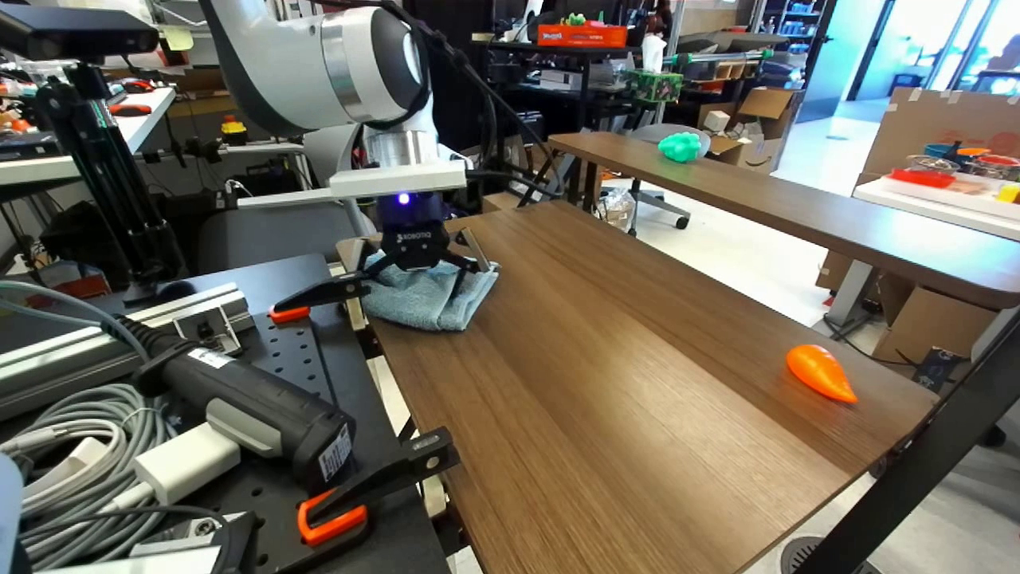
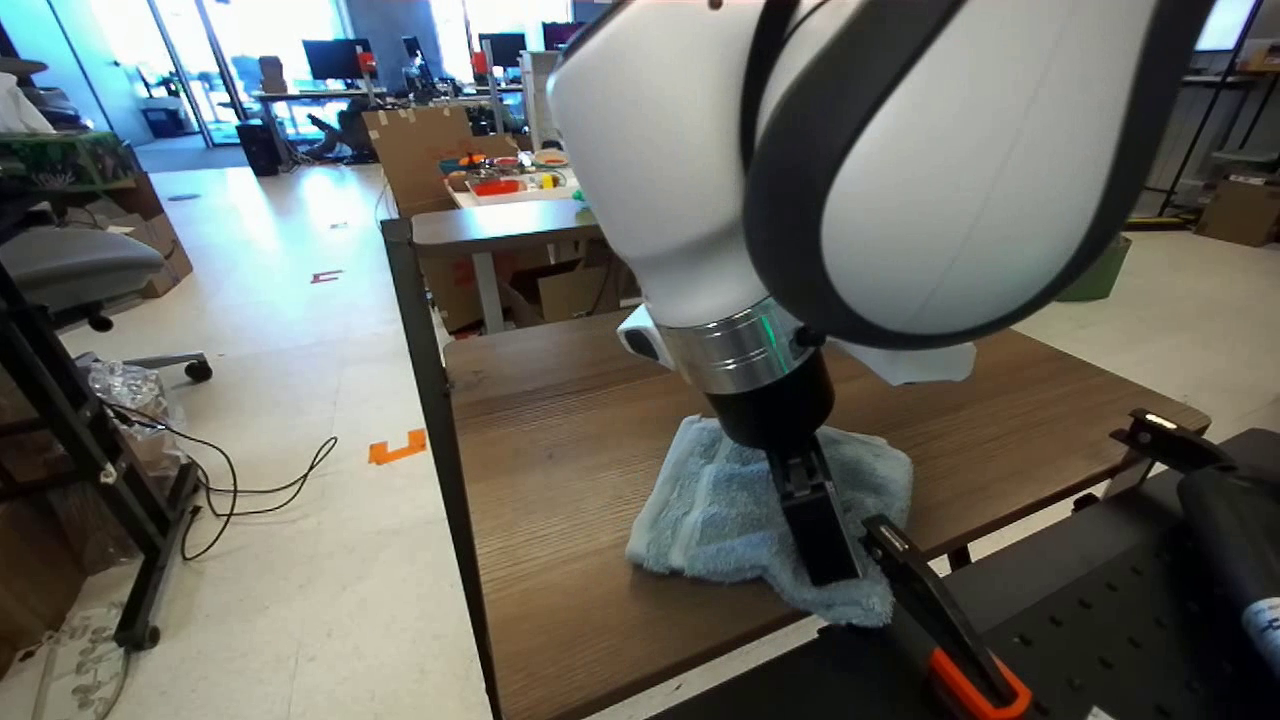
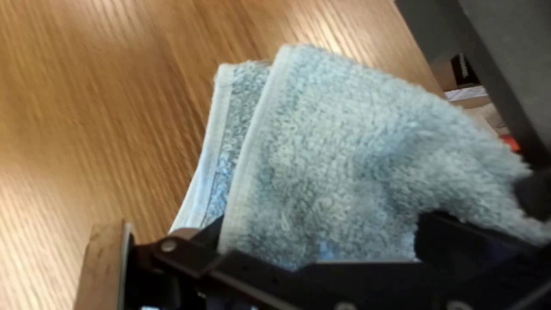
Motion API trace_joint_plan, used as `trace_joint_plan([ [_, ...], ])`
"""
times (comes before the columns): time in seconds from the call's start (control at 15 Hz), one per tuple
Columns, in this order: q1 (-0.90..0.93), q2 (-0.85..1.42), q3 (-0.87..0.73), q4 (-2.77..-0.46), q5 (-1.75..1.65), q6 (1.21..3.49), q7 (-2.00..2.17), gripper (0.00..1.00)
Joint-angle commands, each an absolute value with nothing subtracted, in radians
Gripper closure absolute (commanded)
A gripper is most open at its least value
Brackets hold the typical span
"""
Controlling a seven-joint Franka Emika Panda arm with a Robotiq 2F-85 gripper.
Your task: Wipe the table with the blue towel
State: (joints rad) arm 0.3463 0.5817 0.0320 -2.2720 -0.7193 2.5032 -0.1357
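In an exterior view, the black pincer [image 1: 418,259] is spread wide over a folded blue cloth towel [image 1: 422,307] on a long brown wooden table [image 1: 606,351]. In an exterior view, a black-and-orange clamp [image 2: 945,605] sits near the pincer. The wrist view shows towel between its fingers [image 3: 101,267].

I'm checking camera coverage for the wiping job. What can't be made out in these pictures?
Table, in an exterior view: near corner cut off by the bottom edge.
What lies under the towel, every view: hidden by it.
Claw, in an exterior view: one finger hidden behind the other.
Table's far side, in an exterior view: partly hidden by the arm.
Black patch, wrist view: its lettering is too small and blurred to read.
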Motion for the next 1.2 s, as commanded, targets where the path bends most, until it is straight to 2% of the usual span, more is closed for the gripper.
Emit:
trace_joint_plan([
  [0.0, 0.293, 0.619, -0.035, -2.243, -0.784, 2.497, -0.057, 0.0],
  [0.47, 0.266, 0.632, -0.054, -2.21, -0.728, 2.419, 0.092, 0.0],
  [0.87, 0.163, 0.697, -0.102, -2.106, -0.71, 2.325, 0.072, 0.0],
  [1.13, 0.116, 0.688, -0.083, -2.101, -0.709, 2.36, 0.046, 0.0],
])
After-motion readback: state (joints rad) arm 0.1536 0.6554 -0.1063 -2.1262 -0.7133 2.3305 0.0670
